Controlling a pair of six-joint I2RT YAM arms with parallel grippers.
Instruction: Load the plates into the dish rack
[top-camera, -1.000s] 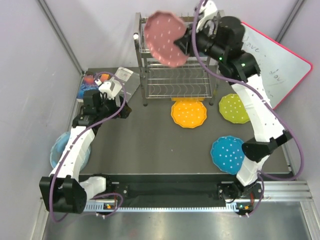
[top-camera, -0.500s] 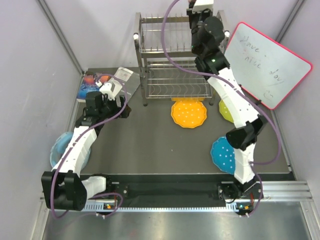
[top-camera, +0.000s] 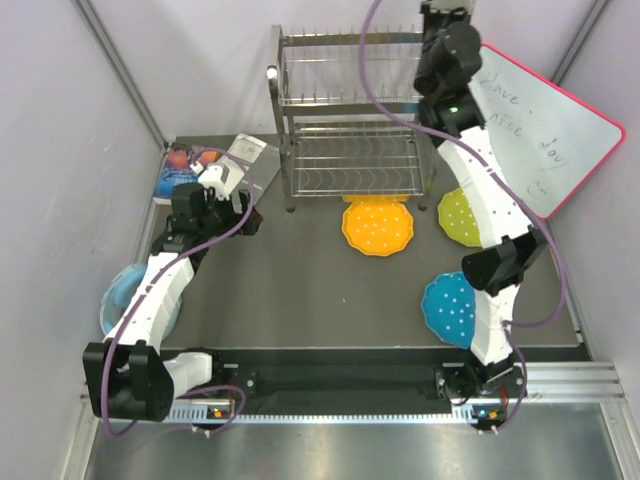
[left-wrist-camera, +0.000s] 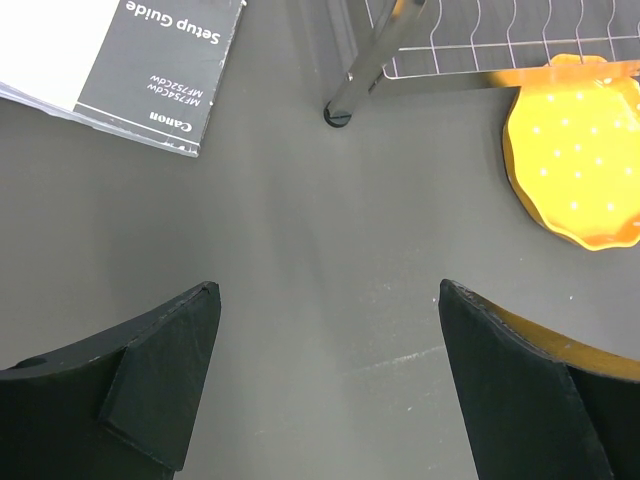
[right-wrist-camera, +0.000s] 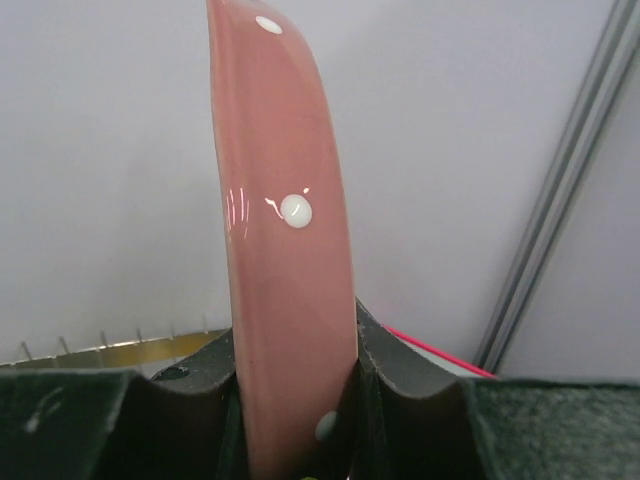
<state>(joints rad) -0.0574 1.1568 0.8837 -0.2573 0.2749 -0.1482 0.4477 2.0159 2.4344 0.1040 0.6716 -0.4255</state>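
Pink plate (right-wrist-camera: 285, 220) clamped upright, edge-on, in right gripper (right-wrist-camera: 298, 365), held high near rack (top-camera: 350, 110). Left gripper (left-wrist-camera: 328, 295) spread wide above table (left-wrist-camera: 300, 230).

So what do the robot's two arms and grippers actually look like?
Both the left arm and right arm have white links and black joints, with a purple cable looping along each. The fingers are black, wedge-shaped on the left gripper.

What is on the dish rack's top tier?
No plate shows on the dish rack; the right arm hides its right end. The right gripper clamps the pink plate.
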